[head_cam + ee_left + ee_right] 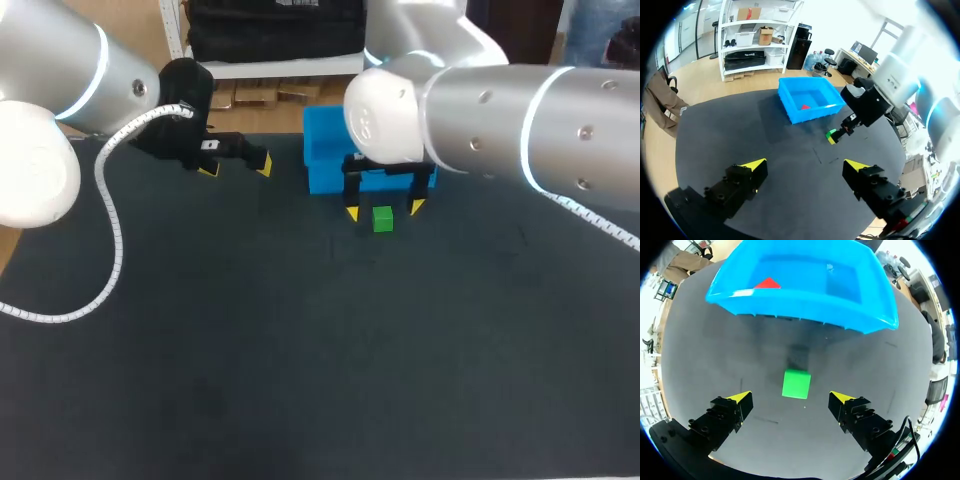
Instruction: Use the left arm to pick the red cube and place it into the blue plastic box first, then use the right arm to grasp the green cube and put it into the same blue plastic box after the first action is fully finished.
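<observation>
The right gripper (790, 396) is standing wide open and gripping nothing. The green cube (796, 384) is lying on the table (300, 350) in the gap between its two yellow tips and a little ahead of them, with clear space on both sides, so neither finger is touching it. From the right wrist, the cube is sitting just in front of the near wall of the blue plastic box (805, 305), apart from it. Inside the box the red cube (767, 284) is showing only as a small red corner over that wall; the rest is hidden. In the head view the right arm is covering much of the box, so the red cube is not showing there at all. In the left wrist view, one finger of the right gripper is overlapping the green cube, leaving only part of it in sight.

The left gripper (805, 164) is also hanging open and empty, well apart from both cubes. It is hovering over the table's far left part, with the box off to its right near the middle of the table's far edge.
</observation>
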`<state>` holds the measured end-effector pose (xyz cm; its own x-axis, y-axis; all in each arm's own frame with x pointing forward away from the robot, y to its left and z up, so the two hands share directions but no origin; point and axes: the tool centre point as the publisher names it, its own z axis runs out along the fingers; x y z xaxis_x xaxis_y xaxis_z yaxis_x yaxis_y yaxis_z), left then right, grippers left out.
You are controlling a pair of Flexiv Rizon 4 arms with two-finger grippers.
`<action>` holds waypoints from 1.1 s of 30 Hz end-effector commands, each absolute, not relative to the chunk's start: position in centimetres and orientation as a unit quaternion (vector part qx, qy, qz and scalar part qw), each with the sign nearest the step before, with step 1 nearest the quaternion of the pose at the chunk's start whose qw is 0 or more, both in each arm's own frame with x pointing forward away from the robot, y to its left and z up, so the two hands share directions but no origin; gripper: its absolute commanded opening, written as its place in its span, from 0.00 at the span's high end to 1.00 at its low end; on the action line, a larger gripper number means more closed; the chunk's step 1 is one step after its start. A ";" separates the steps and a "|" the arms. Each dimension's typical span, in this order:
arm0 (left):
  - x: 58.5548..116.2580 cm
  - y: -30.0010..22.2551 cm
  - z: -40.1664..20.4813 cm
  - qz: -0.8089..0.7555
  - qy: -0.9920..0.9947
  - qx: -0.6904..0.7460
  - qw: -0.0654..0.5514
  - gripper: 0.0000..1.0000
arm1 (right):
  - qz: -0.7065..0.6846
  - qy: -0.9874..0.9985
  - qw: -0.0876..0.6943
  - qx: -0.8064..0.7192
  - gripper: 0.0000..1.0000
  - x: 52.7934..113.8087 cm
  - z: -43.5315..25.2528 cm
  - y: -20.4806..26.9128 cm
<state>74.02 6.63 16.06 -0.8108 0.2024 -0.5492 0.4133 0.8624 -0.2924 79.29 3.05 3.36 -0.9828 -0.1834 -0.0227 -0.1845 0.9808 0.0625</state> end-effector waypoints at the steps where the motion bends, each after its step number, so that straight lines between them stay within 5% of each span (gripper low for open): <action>1: 74.0 6.8 16.0 -0.206 0.928 0.167 0.260 0.00 | 0.032 0.995 0.006 -0.093 0.00 80.0 2.8 3.2; 33: 74.0 6.8 16.0 -0.206 0.928 0.167 0.260 0.00 | 0.036 0.995 -0.001 -0.090 0.00 81.4 -0.5 2.9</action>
